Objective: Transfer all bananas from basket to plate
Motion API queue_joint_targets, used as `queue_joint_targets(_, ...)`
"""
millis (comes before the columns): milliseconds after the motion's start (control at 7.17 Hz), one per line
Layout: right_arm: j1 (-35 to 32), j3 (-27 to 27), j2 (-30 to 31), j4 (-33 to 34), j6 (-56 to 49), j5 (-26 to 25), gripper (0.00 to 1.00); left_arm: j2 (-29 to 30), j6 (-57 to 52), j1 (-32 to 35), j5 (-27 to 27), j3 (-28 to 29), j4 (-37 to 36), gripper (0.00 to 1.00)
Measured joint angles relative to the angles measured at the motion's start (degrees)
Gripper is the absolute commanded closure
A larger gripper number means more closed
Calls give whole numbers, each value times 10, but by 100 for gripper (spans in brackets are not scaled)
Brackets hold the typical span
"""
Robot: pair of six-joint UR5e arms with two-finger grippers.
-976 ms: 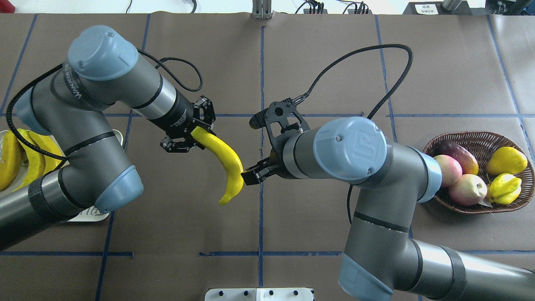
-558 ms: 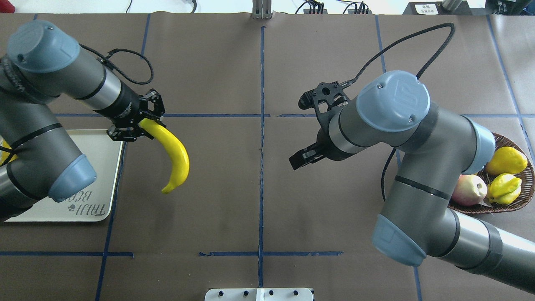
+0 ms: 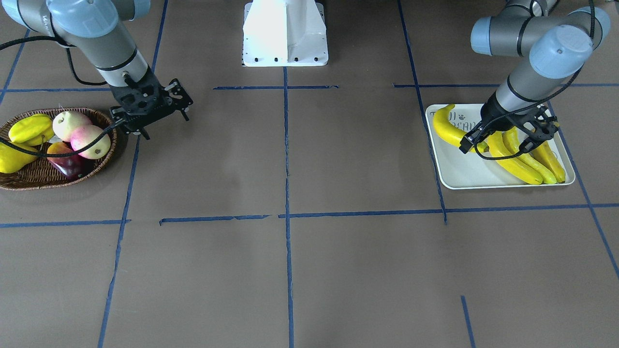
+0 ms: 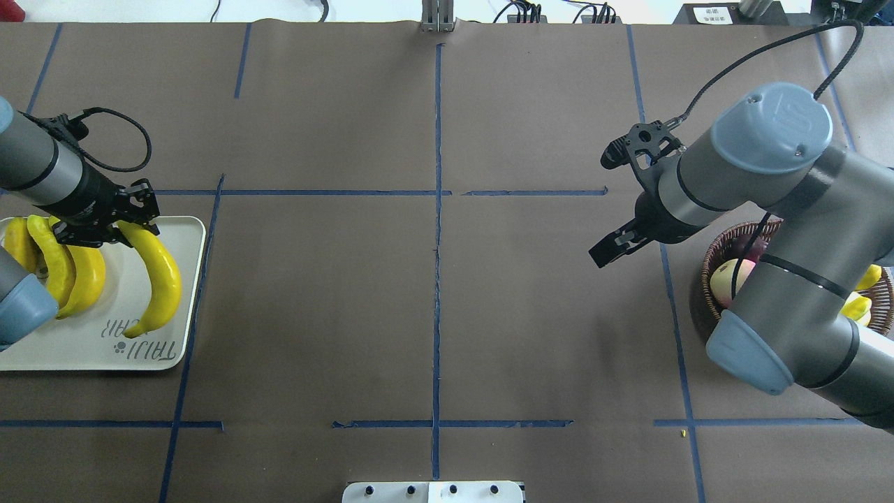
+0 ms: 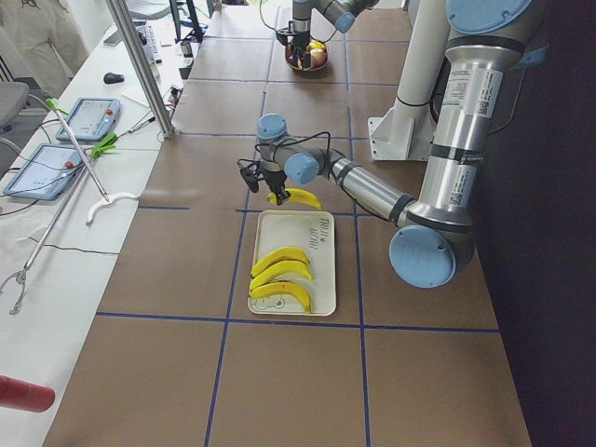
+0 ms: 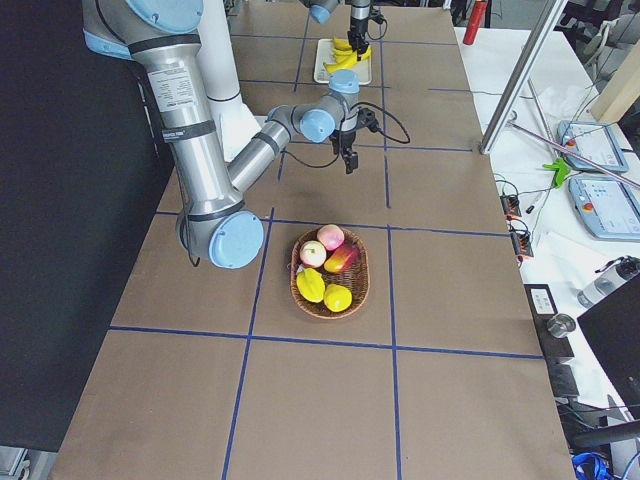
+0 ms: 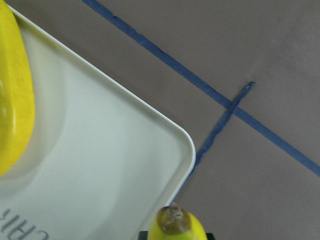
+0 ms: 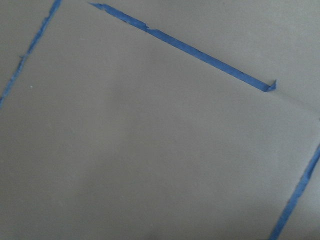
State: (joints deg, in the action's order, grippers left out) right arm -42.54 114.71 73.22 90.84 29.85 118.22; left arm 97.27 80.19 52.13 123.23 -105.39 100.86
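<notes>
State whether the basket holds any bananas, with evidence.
No bananas: the basket holds apples and other fruit; four bananas are at the plate.

A white tray point(image 7: 100, 165) with a raised rim and a rounded corner fills the lower left; a bright yellow curved banana point(image 7: 12, 90) lies in it at the left edge; grey printed lettering point(image 7: 20, 225) shows at the bottom left; the brown-tipped end of a second yellow banana point(image 7: 175, 227) rises at the bottom centre, beside the tray's rim; beyond, strips of blue tape point(image 7: 200, 82) cross a brown paper-covered table point(image 7: 240, 50).
</notes>
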Motion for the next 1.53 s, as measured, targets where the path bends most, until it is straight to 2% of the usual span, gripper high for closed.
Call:
queue_joint_targets(279,-24,1,27,-3,-50,20,1,-24,-58,7,-14,11,2,99)
queue_joint_targets(418,-27,1,32,-3,-59,23,1,-28,-76,9,-18,25,10,91)
queue_joint_targets(558,-28,1,35,-4,-62,24,1,-30,-84,10,-23,45,27,22)
queue_joint_targets(697,-29,2,38,-4,-66,24,1,-30,-90,13,-29,65,47,0)
queue_joint_targets(976,-31,5,43,-4,-74,24,1,-31,-143,37,-37,82,66,0)
queue_joint_targets(1116,-33,6,45,-4,-77,25,1,-35,-195,65,-24,84,63,0)
queue_joint_targets(1255,-41,5,51,-3,-83,25,1,-46,-259,100,0,83,59,0)
queue_joint_targets(1534,-91,3,98,-2,-164,43,1,-75,-452,173,27,82,36,0)
